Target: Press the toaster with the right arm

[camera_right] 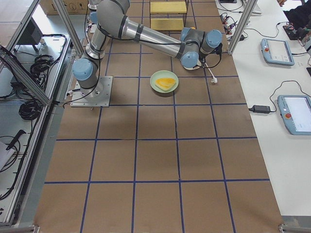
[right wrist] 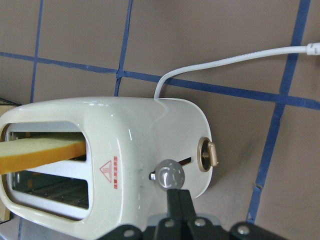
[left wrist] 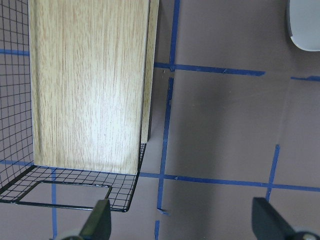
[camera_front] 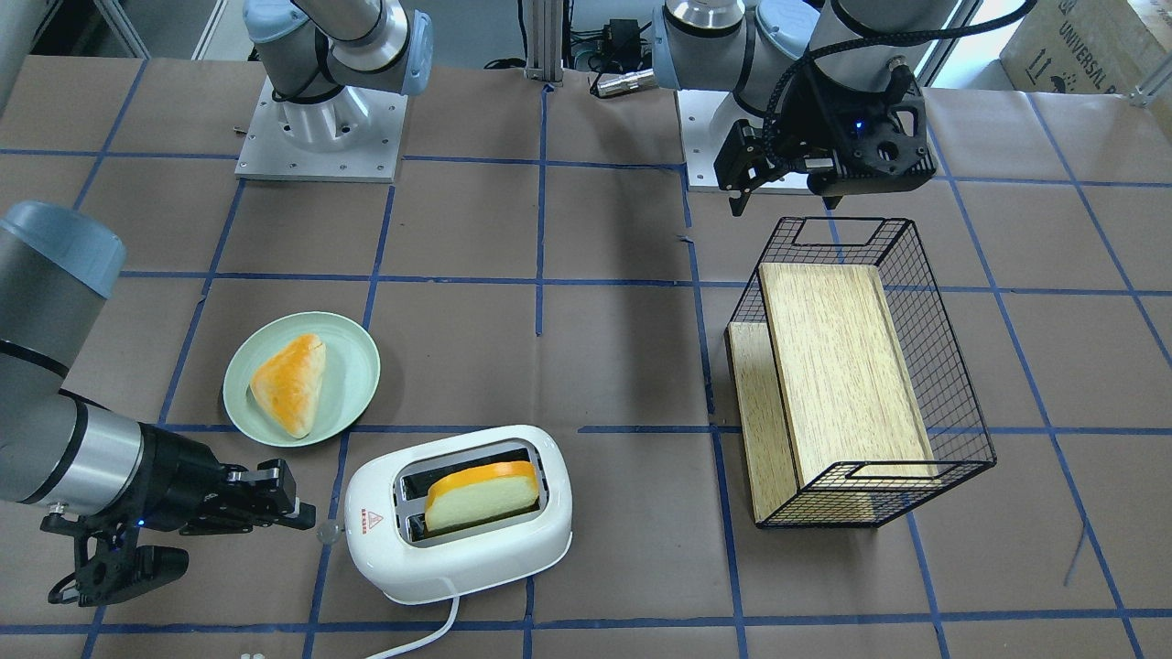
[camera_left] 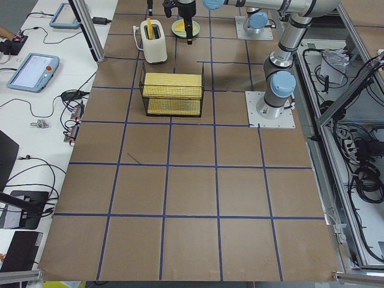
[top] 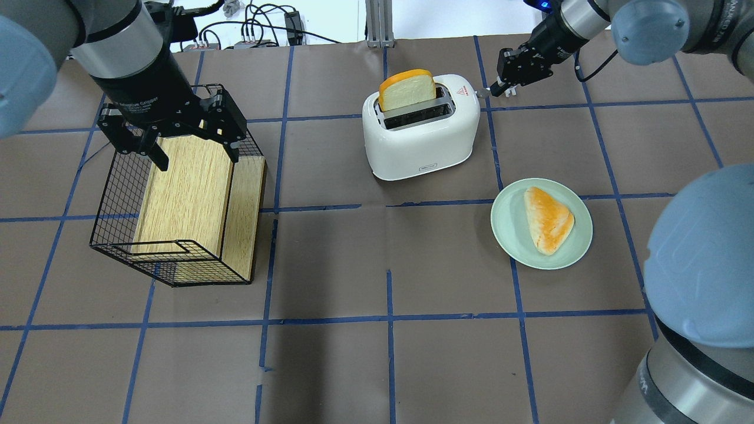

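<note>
The white toaster (camera_front: 494, 549) stands near the table's far edge, also in the overhead view (top: 424, 141) and the right wrist view (right wrist: 150, 130). A bread slice (camera_front: 481, 494) stands high in one slot. The translucent lever knob (right wrist: 169, 175) sits at the top of its slot on the toaster's end. My right gripper (camera_front: 307, 517) is shut, and its fingertips (right wrist: 176, 197) touch or almost touch the knob (camera_front: 327, 533). My left gripper (top: 188, 147) is open and empty above a wire basket, far from the toaster.
A green plate (camera_front: 352, 366) with a triangular bread piece (camera_front: 291, 384) lies beside the toaster, close to my right arm. The black wire basket (camera_front: 952, 394) holds a wooden board (camera_front: 838, 366). The toaster's white cord (camera_front: 430, 636) lies on the table.
</note>
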`<state>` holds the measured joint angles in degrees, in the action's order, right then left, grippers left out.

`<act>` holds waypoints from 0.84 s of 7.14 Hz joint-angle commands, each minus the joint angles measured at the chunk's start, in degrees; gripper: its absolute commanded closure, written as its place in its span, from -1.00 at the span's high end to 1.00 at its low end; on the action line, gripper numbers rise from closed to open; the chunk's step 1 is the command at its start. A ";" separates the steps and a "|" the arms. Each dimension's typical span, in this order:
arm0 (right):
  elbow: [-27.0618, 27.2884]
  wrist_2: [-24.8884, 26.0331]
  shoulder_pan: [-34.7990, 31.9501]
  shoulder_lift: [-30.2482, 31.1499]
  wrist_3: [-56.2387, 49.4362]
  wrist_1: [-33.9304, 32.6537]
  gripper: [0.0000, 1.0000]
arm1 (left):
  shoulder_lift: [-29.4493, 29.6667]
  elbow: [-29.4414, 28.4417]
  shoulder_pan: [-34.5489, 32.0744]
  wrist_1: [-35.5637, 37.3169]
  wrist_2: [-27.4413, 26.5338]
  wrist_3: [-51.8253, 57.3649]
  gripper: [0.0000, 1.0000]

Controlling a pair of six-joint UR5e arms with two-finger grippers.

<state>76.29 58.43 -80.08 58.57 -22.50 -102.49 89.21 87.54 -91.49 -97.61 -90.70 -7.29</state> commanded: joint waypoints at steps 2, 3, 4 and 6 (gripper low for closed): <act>-1.14 -0.07 -0.34 -1.17 0.09 -0.08 -0.93 | 0.00 0.00 0.00 0.05 0.00 0.00 1.00; -1.14 -0.07 -0.78 -1.88 0.09 -0.51 -0.93 | 0.00 0.00 0.00 -0.03 0.00 0.00 1.00; -1.14 -0.07 -0.87 -2.41 0.09 -0.78 -0.94 | 0.00 0.00 0.00 0.05 0.00 0.00 1.00; -1.14 -0.07 -0.87 -2.67 0.00 -0.87 -0.94 | 0.00 0.00 0.00 0.05 0.00 0.00 1.00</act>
<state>75.15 58.33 -80.90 56.17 -22.43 -103.24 89.21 87.54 -91.47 -97.60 -90.70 -7.29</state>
